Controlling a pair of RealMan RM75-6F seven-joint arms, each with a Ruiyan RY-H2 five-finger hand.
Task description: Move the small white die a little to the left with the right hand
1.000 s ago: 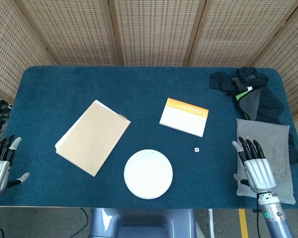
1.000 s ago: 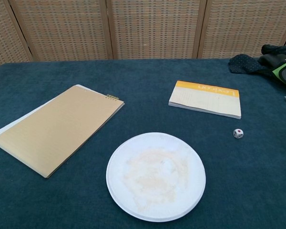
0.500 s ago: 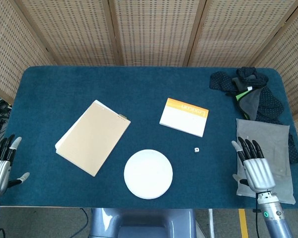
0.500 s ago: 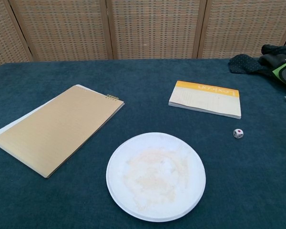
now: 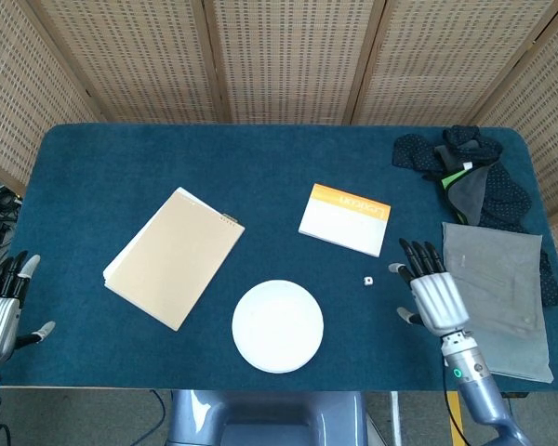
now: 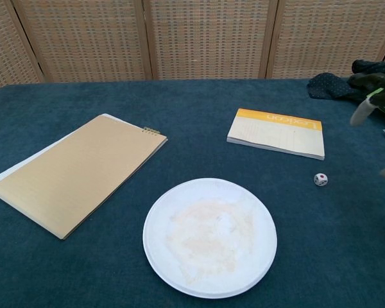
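Observation:
The small white die (image 5: pixel 367 281) lies on the blue tablecloth just below the orange and white booklet (image 5: pixel 344 218); the chest view shows the die (image 6: pixel 320 179) with a red pip on top. My right hand (image 5: pixel 430 295) hovers open a short way right of the die, fingers spread and pointing away from me, holding nothing. In the chest view only blurred fingertips (image 6: pixel 362 113) of that hand show at the right edge. My left hand (image 5: pixel 0 308) hovers open at the table's front left corner, far from the die.
A white plate (image 5: pixel 277 326) sits front centre, left of the die. A tan notebook (image 5: pixel 173 256) lies at the left. A grey cloth (image 5: pixel 498 293) and dark spotted fabric (image 5: pixel 465 167) occupy the right side, behind and beside my right hand.
My right hand has moved left off the grey cloth toward the die and entered the chest view's right edge. The die and left hand have stayed put.

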